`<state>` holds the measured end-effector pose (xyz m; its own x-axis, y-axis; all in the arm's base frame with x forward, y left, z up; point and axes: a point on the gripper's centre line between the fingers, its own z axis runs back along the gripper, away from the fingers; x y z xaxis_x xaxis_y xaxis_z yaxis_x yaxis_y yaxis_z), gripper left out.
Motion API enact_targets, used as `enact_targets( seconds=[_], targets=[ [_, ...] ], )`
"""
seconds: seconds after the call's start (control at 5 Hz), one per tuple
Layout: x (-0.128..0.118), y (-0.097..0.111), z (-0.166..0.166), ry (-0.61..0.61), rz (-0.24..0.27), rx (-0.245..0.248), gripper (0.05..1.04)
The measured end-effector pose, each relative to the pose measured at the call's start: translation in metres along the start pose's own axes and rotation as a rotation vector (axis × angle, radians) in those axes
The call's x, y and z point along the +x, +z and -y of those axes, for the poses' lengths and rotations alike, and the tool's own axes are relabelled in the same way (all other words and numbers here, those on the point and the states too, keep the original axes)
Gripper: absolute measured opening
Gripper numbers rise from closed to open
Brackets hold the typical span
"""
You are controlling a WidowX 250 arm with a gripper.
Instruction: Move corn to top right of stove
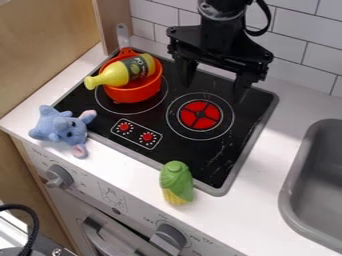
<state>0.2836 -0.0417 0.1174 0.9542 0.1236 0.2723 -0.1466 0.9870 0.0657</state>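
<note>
The black gripper (214, 84) hangs over the back right part of the black stove (137, 120), its two fingers wide apart with nothing between them. The corn (176, 182), green husk above and yellow at its lower end, is on the white counter just in front of the stove's front right edge, well below the gripper in the view. The stove's right burner (200, 115) is red with a white ring around it.
An orange-red pot (135, 94) with a yellow bottle (120, 71) across it sits on the stove's left burner. A blue plush elephant (63, 129) lies at the left front edge. The grey sink (288, 192) is at the right, a tiled wall behind.
</note>
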Motion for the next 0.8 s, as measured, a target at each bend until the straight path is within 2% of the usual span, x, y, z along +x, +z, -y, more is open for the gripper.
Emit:
enact_targets(
  seconds=[0.4,0.8],
  targets=[
    [-0.018,-0.010,-0.005,-0.029,-0.047,-0.002,0.999],
    [-0.017,-0.008,-0.006,-0.031,-0.037,-0.005,0.999]
  ],
)
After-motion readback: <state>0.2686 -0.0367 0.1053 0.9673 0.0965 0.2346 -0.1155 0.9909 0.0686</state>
